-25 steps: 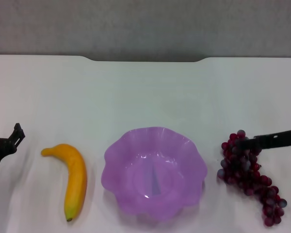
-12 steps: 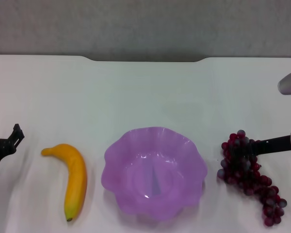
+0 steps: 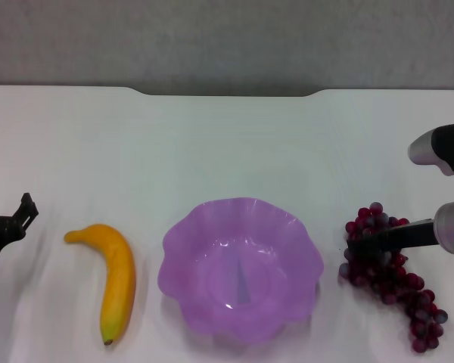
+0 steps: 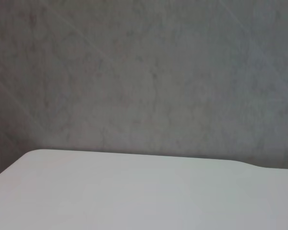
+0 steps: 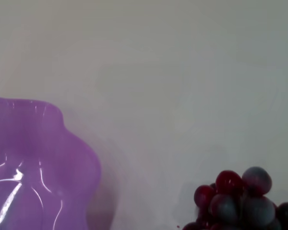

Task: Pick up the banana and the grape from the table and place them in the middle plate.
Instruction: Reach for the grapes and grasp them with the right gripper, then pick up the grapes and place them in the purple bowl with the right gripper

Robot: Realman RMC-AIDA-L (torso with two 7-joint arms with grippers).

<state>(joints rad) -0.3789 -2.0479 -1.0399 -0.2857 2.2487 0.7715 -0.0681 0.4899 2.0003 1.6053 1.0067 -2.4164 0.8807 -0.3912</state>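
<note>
The banana [image 3: 114, 275] lies on the white table [image 3: 227, 144] to the left of the purple scalloped middle plate [image 3: 240, 268], which holds nothing. The grape bunch [image 3: 390, 272] lies to the right of the plate. It also shows in the right wrist view [image 5: 240, 201], beside the plate's rim [image 5: 48, 158]. My right gripper [image 3: 365, 243] reaches in from the right, with its dark tip over the upper part of the bunch. My left gripper [image 3: 13, 221] is parked at the table's left edge, apart from the banana.
The table's far edge has a notch [image 3: 227, 92] with a grey wall behind it. The left wrist view shows only the far tabletop [image 4: 134, 191] and the wall.
My right arm has come further into view. Its tip has moved left and nearer along the top of the grape bunch. The left arm, banana and plate have not moved.
</note>
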